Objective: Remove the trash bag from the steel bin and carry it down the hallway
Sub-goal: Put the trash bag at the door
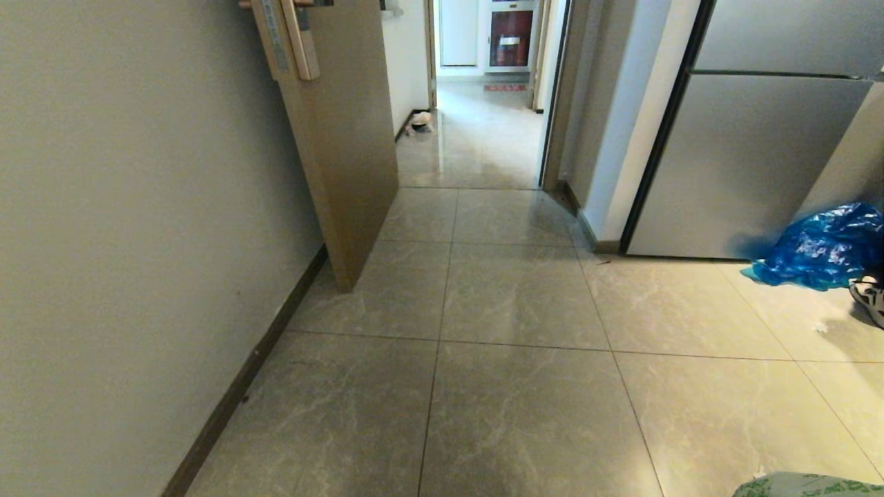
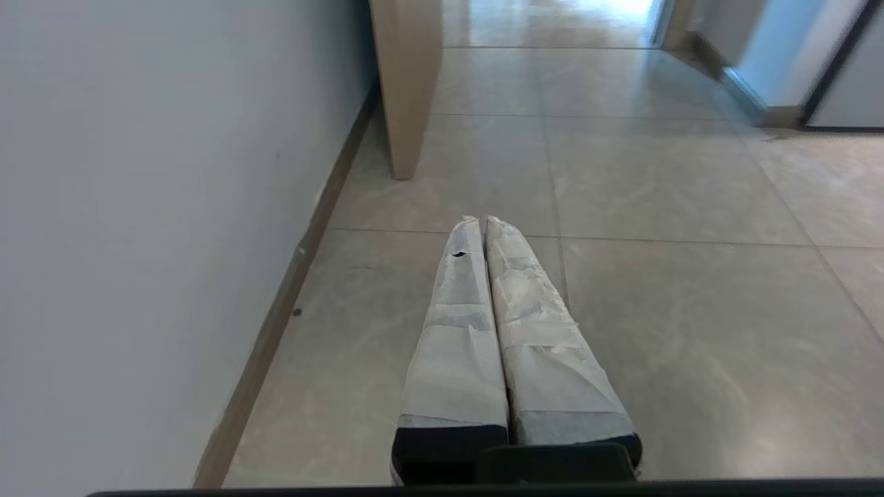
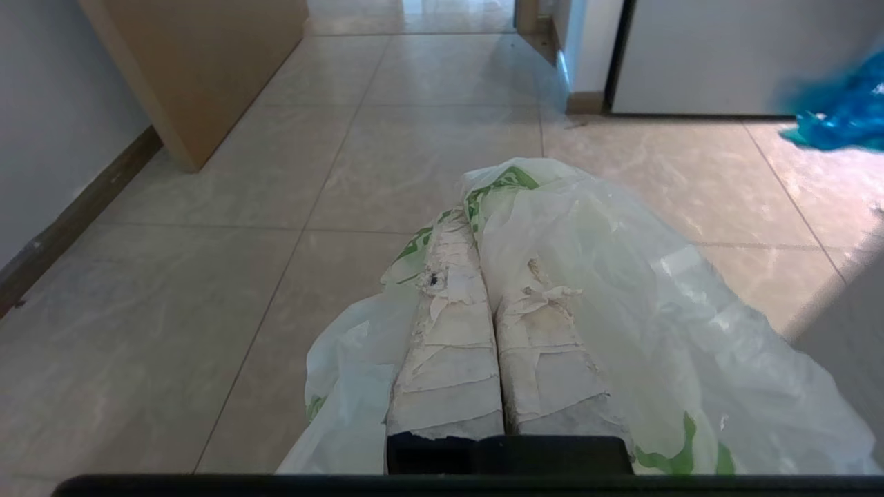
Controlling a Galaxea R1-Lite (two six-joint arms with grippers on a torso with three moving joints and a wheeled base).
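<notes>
The trash bag is thin translucent white plastic with green print. It drapes over and around my right gripper, whose taped fingers are shut on it above the floor tiles. A corner of the trash bag shows at the bottom right of the head view. My left gripper is shut with nothing in it, held out low over the tiles near the left wall. The hallway runs ahead through a doorway, with glossy grey tiles. The steel bin is out of view.
An open wooden door juts out from the left wall. A steel-grey fridge stands at the right, with a crumpled blue plastic bag and a shoe beside it. A small object lies far down the passage.
</notes>
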